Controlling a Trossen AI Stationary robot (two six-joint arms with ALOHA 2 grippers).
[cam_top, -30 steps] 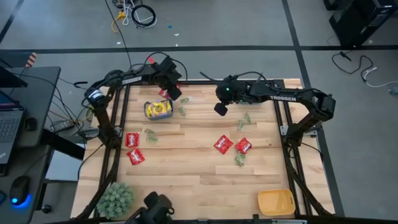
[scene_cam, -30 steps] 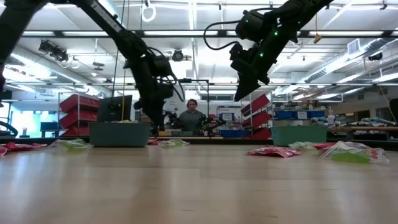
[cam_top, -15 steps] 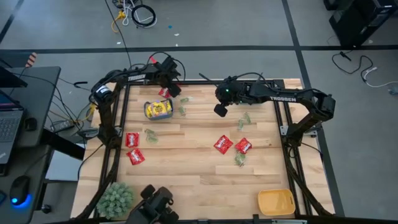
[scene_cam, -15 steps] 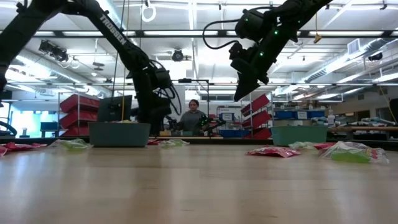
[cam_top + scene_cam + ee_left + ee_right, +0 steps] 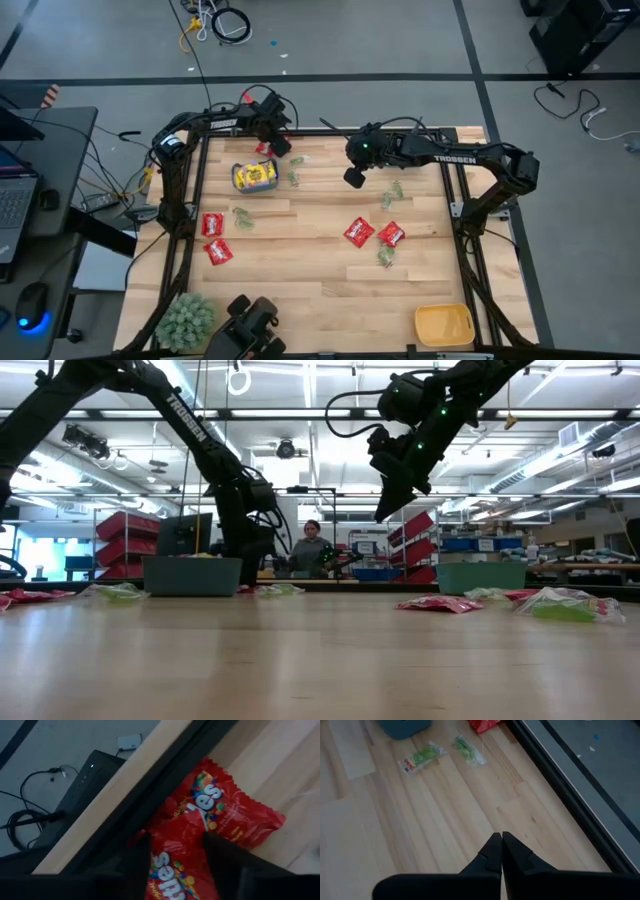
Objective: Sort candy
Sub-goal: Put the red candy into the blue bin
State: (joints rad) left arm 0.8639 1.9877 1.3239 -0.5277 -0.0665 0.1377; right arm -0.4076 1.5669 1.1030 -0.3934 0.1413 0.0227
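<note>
A: Your left claw (image 5: 175,865) is about half open at the far-left edge of the light wooden surface (image 5: 300,270), fingers (image 5: 220,855) straddling two shiny red candy packets (image 5: 210,825) lying by the black frame rail (image 5: 125,815). Nothing pinched.

B: And the right one?

A: Right claw (image 5: 499,851) is pressed together, empty, hanging above the far middle of the surface.

B: Containers?

A: Small teal bin (image 5: 254,177) near the left claw holds bright yellow packets (image 5: 256,175). Yellow-orange bin (image 5: 443,325) at your near-right corner; can't tell any contents. Rest of the candy is loose: red packets at left (image 5: 213,224) and centre (image 5: 358,232), pale green packets (image 5: 295,176) scattered between them. Fuzzy green ball plant (image 5: 185,318) at near-left.
</note>
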